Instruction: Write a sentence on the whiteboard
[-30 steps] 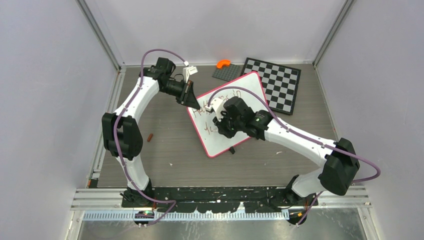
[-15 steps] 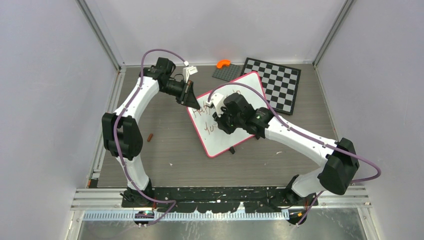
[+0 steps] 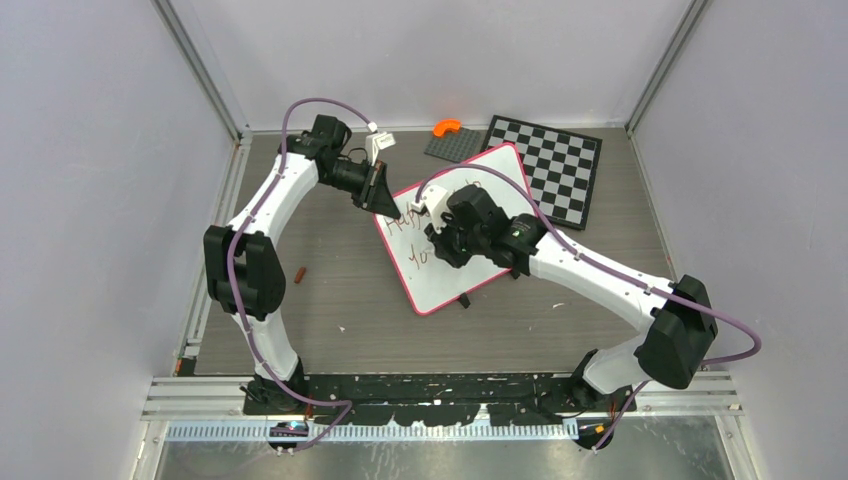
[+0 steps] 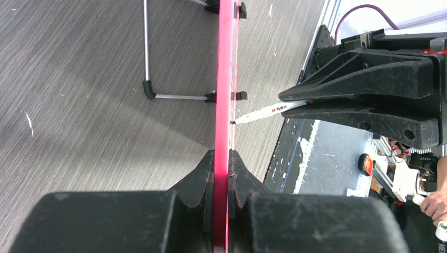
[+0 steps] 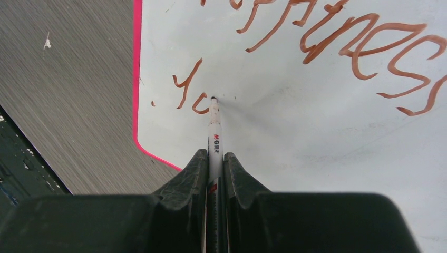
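From my station I see the whiteboard (image 3: 437, 285) lying askew at the centre of the top view on the grey surface (image 3: 330, 290), its upper right corner by the chessboard (image 3: 560, 165). My left gripper (image 4: 221, 158) is clenched on the board's pink-red frame. My right gripper (image 5: 213, 154) is grasping a white marker (image 5: 214, 134) whose barrel reads "M&G", tip touching the board. The sentence (image 5: 311, 47) shows "…piness" in the upper line; below it I read only "Yo", with the tip at the "o"
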Controlling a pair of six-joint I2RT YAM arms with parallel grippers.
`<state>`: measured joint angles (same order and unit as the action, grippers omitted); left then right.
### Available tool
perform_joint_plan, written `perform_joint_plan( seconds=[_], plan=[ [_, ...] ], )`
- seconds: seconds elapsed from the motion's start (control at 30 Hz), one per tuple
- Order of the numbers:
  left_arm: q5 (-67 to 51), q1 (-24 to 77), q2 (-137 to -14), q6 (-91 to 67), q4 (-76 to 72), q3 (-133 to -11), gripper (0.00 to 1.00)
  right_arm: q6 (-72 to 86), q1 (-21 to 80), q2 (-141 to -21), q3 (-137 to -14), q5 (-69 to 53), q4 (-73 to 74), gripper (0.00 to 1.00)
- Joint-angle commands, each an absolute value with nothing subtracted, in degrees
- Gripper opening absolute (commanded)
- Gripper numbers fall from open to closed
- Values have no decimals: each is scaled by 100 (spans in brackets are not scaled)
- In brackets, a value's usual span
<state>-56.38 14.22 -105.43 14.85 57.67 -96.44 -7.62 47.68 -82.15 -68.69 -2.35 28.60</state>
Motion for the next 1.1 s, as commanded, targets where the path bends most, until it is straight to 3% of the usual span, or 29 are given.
perform_joint_plan(
  seconds=[0.0,1.07],
  plan=[
    [-4851,1433,-10494,1837,5854,-9558,0,-750,4582,-8131,-6960,-28,2621,0],
    [-4830,1433,-10494,1831,5854,-9562,0,-851,4446,-7974,-6898,-124,2927,0]
  ],
)
